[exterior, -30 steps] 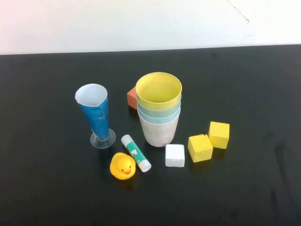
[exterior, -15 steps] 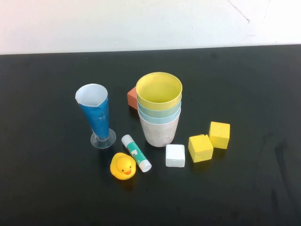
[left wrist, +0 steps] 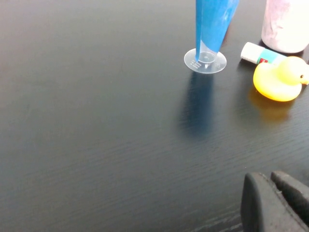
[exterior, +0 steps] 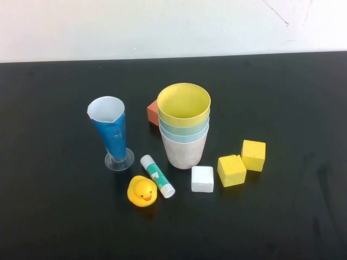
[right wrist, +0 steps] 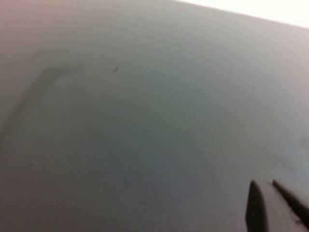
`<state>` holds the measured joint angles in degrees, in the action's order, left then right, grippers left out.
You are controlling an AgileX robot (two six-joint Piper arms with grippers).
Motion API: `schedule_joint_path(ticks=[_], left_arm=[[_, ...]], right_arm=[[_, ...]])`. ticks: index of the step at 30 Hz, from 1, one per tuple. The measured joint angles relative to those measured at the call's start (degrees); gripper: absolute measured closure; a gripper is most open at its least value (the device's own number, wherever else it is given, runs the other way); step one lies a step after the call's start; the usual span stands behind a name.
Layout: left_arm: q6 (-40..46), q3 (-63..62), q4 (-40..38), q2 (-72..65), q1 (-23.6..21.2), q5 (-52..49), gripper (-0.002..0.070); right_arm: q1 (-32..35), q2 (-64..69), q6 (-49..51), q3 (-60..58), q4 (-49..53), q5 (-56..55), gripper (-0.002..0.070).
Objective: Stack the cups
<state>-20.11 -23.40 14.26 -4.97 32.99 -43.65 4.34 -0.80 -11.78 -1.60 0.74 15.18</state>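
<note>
Pastel cups (exterior: 183, 127) stand nested, well apart from closed left claw (left wrist: 276, 203) and closed right claw (right wrist: 273, 208)

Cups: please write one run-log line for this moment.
cups: four nested, yellow top | left gripper: shut, empty, parked | right gripper: shut, empty, moving

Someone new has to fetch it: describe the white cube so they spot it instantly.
Find the stack of cups mid-table. Just in front of its base, toward the robot's right, sits the white cube. The glue stick lies on its left, two yellow cubes on its right; it alone is white.
</note>
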Motion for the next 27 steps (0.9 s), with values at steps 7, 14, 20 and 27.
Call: schedule_joint_path(ticks=[7, 14, 20, 27], left_arm=[[0.0, 0.0, 0.0, 0.0, 0.0, 0.0, 0.0676], [0.0, 0.0, 0.0, 0.0, 0.0, 0.0, 0.0676], [0.0, 0.0, 0.0, 0.0, 0.0, 0.0, 0.0676], [0.0, 0.0, 0.0, 0.0, 0.0, 0.0, 0.0676]], right_arm=[[-1.76, 0.0, 7.62, 0.0, 6.76, 3.76, 0.0679], [-1.76, 0.0, 1.6, 0.0, 7.45, 3.89, 0.0679], [-1.76, 0.0, 1.33, 0.1, 7.54, 3.89, 0.0679], [-1.76, 0.0, 1.33, 0.1, 7.54, 4.0, 0.0679]])
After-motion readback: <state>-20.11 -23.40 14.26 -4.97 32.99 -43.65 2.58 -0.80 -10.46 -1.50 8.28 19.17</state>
